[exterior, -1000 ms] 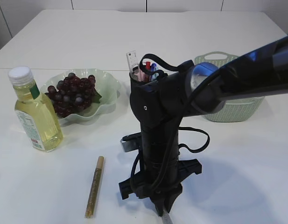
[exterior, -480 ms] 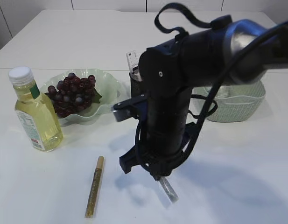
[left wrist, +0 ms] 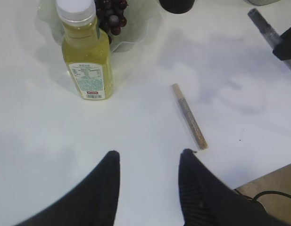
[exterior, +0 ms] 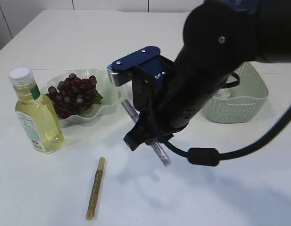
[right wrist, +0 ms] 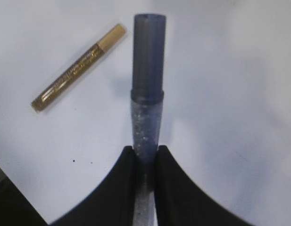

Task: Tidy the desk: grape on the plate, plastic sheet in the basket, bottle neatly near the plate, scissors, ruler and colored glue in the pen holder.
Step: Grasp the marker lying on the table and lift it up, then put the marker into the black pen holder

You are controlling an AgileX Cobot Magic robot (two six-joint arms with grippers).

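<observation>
Silver glue pen slants diagonally (cap uppermost).

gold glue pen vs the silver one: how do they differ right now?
The gold glue pen lies flat on the table, untouched; the silver glue pen is off the table, clamped in the right gripper. Gold has a light gold cap, silver a grey one. Both are slim glitter-filled tubes.

The exterior view slants down across the table from its near edge. Each wrist view looks steeply down, the right closest. All three share the gold glue pen
</observation>
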